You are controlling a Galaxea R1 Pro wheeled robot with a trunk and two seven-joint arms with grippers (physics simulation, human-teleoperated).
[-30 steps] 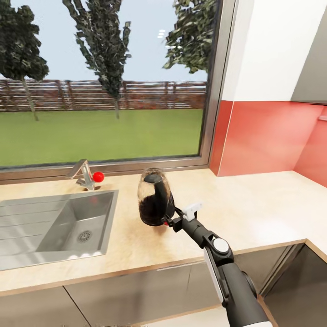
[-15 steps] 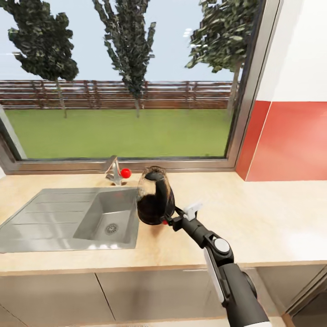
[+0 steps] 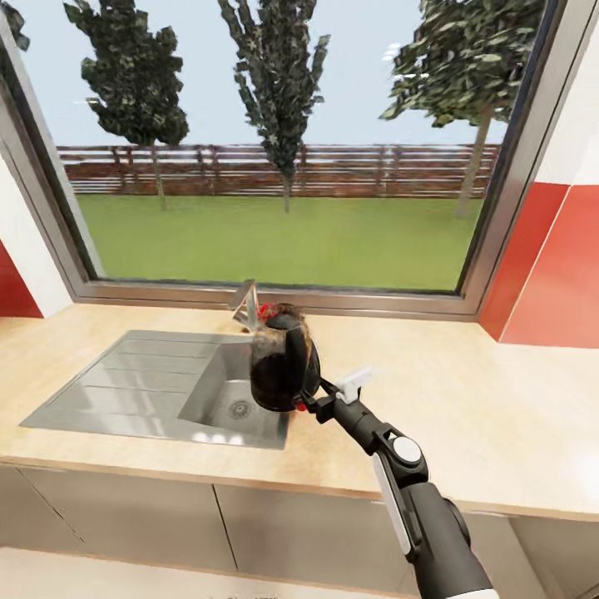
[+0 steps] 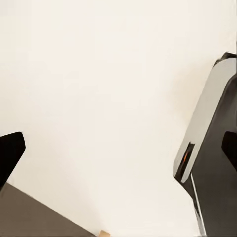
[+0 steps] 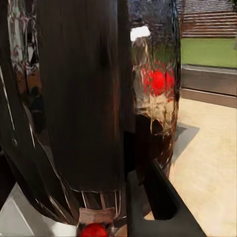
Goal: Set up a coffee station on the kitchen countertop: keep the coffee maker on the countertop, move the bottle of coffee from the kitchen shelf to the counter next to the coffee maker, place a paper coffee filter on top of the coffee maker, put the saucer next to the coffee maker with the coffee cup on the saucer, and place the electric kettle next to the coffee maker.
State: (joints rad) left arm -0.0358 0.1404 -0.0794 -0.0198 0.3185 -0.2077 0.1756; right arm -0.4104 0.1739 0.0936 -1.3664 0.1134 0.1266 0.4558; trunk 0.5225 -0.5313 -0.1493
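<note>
A dark, glossy electric kettle [image 3: 284, 364] with a black handle hangs tilted above the counter, at the right edge of the sink. My right gripper [image 3: 309, 405] is shut on its lower part, with the arm reaching in from the lower right. In the right wrist view the kettle [image 5: 94, 98] is very close, and one black finger [image 5: 153, 202] lies against its base. My left gripper [image 4: 118, 153] is open, its dark fingertips far apart over a pale blank surface. I cannot see the coffee maker, bottle, filter, cup or saucer.
A steel sink [image 3: 125, 383] with a drainboard is set into the beige countertop [image 3: 482, 416]. A faucet [image 3: 246, 303] with a red knob stands behind the kettle. A large window runs along the back, and a red backsplash [image 3: 553, 274] is at the right.
The whole head view has swung left, so the sink and window slid right in the picture. The kettle stays held in my right gripper at the same spot in view.
</note>
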